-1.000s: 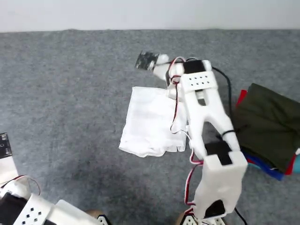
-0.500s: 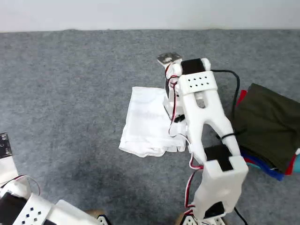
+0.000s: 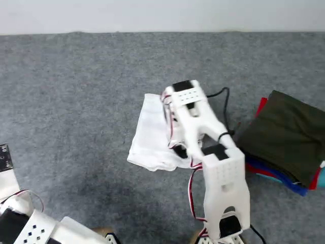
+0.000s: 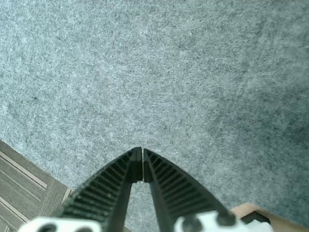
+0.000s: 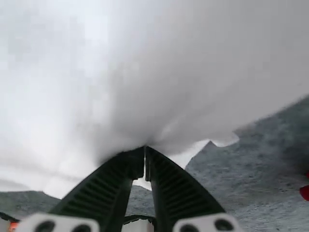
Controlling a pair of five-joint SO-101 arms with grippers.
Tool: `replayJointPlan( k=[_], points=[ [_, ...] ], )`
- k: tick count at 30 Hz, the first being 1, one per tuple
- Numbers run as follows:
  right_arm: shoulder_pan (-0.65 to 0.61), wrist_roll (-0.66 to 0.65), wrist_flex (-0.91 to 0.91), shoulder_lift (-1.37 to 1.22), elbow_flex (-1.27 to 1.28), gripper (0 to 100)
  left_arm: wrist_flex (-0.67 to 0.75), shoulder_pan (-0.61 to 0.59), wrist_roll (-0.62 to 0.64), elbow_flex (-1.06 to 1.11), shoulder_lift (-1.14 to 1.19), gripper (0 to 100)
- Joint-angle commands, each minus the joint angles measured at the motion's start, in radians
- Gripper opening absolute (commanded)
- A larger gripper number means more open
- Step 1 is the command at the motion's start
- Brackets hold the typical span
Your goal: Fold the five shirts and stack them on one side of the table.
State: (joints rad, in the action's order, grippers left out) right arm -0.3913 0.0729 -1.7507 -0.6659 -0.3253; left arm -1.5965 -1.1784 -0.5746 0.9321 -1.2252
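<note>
A white shirt (image 3: 150,132) lies partly folded in the middle of the grey table (image 3: 76,91). My right arm (image 3: 193,117) bends over the shirt's right half and hides its gripper there. In the right wrist view my right gripper (image 5: 145,149) is shut, with the white shirt (image 5: 145,72) bunched at its tips near the cloth's edge. A stack of folded shirts (image 3: 289,137), dark olive on top with blue and red beneath, sits at the right edge. My left gripper (image 4: 143,151) is shut and holds nothing above bare table at the near left.
The left arm's base (image 3: 30,229) rests at the near left corner. Wooden floor (image 4: 19,193) shows past the table edge in the left wrist view. Open grey table stretches to the left of the white shirt and beyond it.
My right arm has drawn back from beyond the shirt's far edge and folded down over the shirt. The shirt's near corner has shifted slightly. The left arm has stayed still.
</note>
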Motion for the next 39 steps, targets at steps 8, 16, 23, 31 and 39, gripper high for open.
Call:
replayJointPlan(
  k=[8, 16, 23, 31, 39],
  points=[
    [-0.077, 0.006, -0.045, 0.14, 0.038, 0.9, 0.021, 0.002, 0.008, -0.01, -0.006, 2],
    [-0.081, 0.014, -0.041, 0.398, 0.094, 0.9, 0.021, 0.002, 0.008, -0.01, -0.006, 2],
    [-0.074, 0.023, -0.025, 0.535, 0.092, 1.3, 0.023, 0.002, 0.008, -0.01, -0.006, 2],
    [-0.041, 0.333, 0.191, 0.519, 0.114, 33.6, 0.035, 0.002, 0.008, -0.01, -0.006, 2],
    [-0.041, 0.466, 0.421, 0.292, 0.12, 42.3, 0.035, 0.002, 0.008, -0.01, -0.006, 2]
  ],
)
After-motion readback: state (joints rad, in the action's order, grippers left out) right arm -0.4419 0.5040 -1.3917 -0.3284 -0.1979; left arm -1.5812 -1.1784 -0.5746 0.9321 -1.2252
